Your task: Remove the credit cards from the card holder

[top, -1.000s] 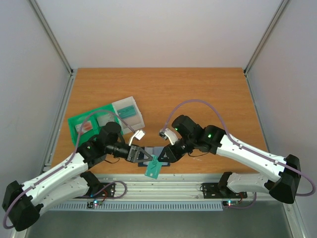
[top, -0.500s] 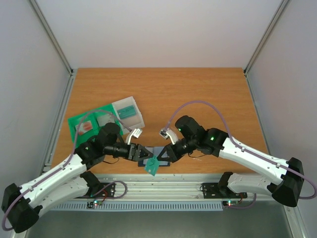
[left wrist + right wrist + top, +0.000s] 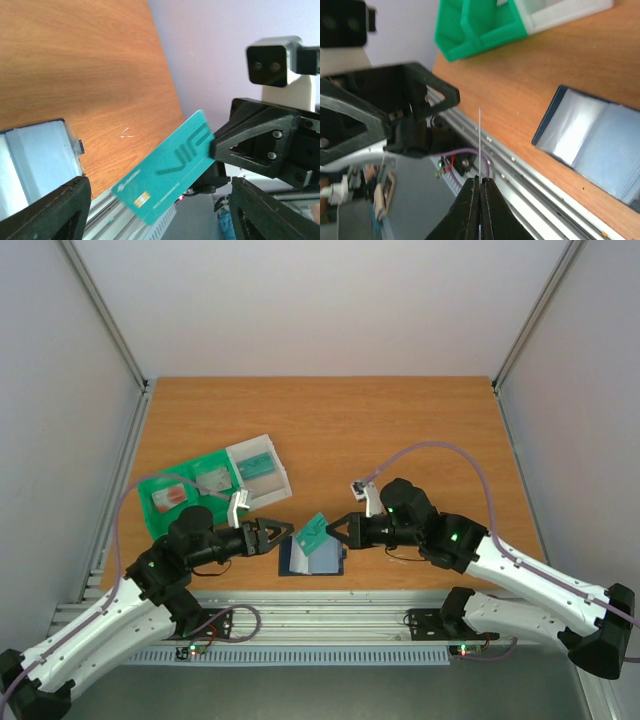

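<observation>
The card holder lies open on the table near the front edge, its grey-blue pockets facing up; the left wrist view catches one end of the card holder. My right gripper is shut on a teal credit card, held in the air just above the holder. That credit card reads VIP and shows a chip. From the right wrist the credit card appears edge-on, rising from my right gripper. My left gripper stands open to the left of the card, holding nothing.
A green bin and a white bin sit at the back left, each with a card inside. The table's front edge and the metal rail lie just below the holder. The two grippers face each other closely.
My left gripper opened, let go of the teal card and drew back to the left. My right gripper pulled the teal card up and toward the back. The holder now lies flat and open.
</observation>
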You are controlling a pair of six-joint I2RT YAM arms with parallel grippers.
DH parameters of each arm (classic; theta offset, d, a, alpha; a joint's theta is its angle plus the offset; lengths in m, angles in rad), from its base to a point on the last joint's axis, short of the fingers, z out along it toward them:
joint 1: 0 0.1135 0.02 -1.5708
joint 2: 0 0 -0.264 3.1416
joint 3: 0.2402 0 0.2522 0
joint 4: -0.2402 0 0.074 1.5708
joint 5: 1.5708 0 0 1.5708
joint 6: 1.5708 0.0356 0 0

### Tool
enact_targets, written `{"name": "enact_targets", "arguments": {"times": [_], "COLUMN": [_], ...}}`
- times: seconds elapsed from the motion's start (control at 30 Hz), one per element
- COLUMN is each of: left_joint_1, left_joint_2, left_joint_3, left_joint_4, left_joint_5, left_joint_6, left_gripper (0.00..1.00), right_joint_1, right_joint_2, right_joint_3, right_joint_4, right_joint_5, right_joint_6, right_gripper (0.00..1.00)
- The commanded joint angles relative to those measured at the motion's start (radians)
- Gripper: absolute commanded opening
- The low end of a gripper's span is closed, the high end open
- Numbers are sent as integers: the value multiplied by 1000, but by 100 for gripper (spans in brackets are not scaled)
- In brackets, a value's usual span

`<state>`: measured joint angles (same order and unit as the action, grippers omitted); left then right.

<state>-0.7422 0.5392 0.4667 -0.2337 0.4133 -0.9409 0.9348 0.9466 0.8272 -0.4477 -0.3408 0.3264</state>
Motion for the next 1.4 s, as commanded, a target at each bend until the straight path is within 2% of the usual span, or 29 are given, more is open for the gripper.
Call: {"name": "enact_targets", "arguments": {"times": [0.0,0.1,0.23,0.37,0.53,0.63,0.77,0.97,1.07,1.13,1.27,1.37], "left_joint_1": [-5,-6,-5,-5,-6,-5,-5,-6,-5,-5,-4,1], "left_joint_2": [-15,0,29,67,124,145,156,149,140,134,108,104], "left_joint_3": [-30,-34,-59,-93,-72,-72,-64,-69,-65,-47,10,66], "left_joint_4": [123,161,308,466,508,535,541,500,448,376,170,34], "left_joint_5": [-57,-44,-21,4,35,36,37,31,16,0,-68,-115], "left_joint_6": [-83,-109,-168,-248,-254,-260,-260,-221,-203,-166,-76,-1], "left_gripper": [75,72,57,49,39,25,1,0,0,0,0,0], "right_joint_1": [-7,-7,-7,-7,-7,-7,-7,-7,-7,-7,-7,-7], "right_joint_2": [-67,-98,-112,-110,-127,-134,-140,-154,-171,-185,-233,-276], "right_joint_3": [-41,-76,-78,-70,-95,-98,-109,-144,-152,-152,-160,-172], "right_joint_4": [150,229,273,291,325,323,316,303,270,239,166,106], "right_joint_5": [157,185,205,204,216,218,223,237,242,240,250,272], "right_joint_6": [150,203,242,264,281,283,282,276,259,245,210,184], "right_gripper": [1,1,1,1,1,1,1,12,24,36,73,97]}}
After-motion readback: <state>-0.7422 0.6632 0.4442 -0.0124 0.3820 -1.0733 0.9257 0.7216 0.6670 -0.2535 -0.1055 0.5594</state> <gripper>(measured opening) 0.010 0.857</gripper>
